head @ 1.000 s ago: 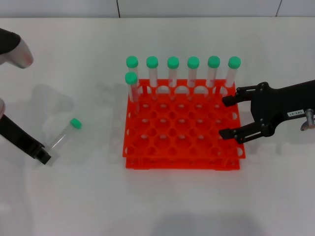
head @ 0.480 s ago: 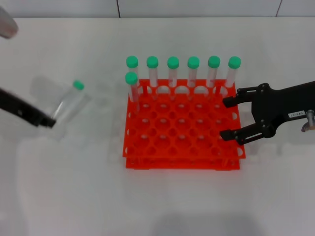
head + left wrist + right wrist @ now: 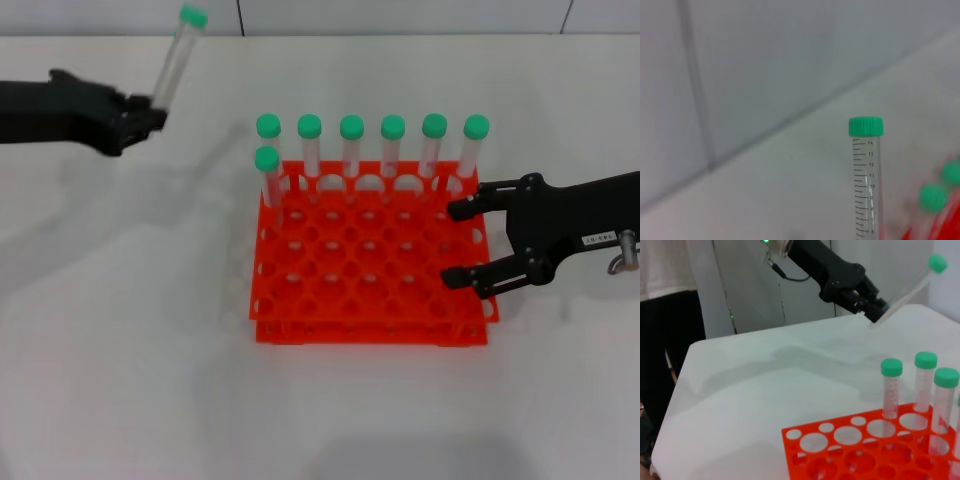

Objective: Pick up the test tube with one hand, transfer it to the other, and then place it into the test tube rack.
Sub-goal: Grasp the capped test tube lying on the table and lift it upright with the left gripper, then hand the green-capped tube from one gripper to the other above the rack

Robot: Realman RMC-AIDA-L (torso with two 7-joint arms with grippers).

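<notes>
So my left gripper (image 3: 150, 115) grips the tube (image 3: 178, 55) aloft (pickup done), while my right gripper (image 3: 462, 243) waits wide open beside the rack (image 3: 370, 320), handover and racking undone.

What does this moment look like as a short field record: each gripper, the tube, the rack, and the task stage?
left gripper: shut on the test tube, raised over the table to the rack's left
test tube: held near its bottom end, tilted, green cap up
right gripper: open, holding nothing, hanging over the rack's right edge
test tube rack: orange-red, on the table, seven green-capped tubes standing along its far side
task stage: tube picked up; handover not yet made
</notes>
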